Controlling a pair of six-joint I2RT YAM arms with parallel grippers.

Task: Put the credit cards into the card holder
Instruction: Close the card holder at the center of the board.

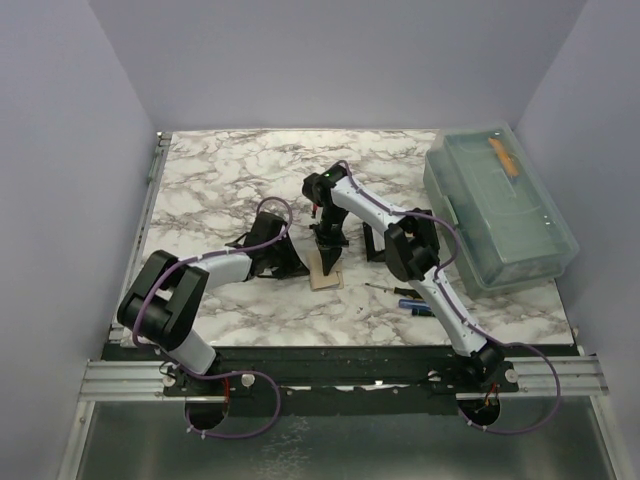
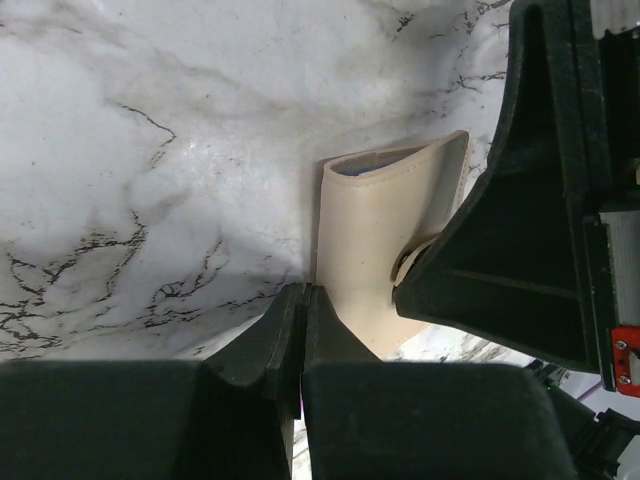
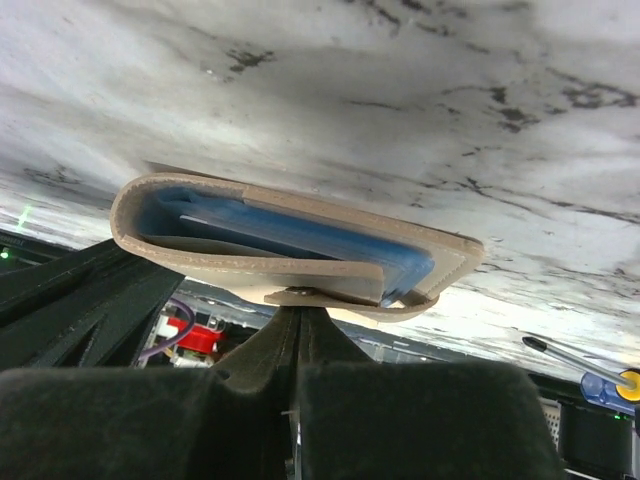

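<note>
The card holder (image 1: 326, 270) is a beige leather sleeve lying on the marble between the two arms. Its open mouth faces the right wrist camera, and a blue credit card (image 3: 300, 235) sits inside the card holder (image 3: 250, 262). No other credit card shows. My left gripper (image 2: 303, 290) is shut, with its tips at the near left corner of the card holder (image 2: 370, 230). My right gripper (image 3: 300, 312) is also shut, its tips touching a thin flap on the sleeve's side. From above, the left gripper (image 1: 293, 264) is at the sleeve's left edge and the right gripper (image 1: 328, 248) is over the sleeve.
A large translucent lidded bin (image 1: 500, 210) stands at the right with an orange item (image 1: 503, 158) on it. Three small screwdrivers (image 1: 392, 289) (image 1: 415, 305) lie by the right arm. A black object (image 1: 374, 245) stands right of the sleeve.
</note>
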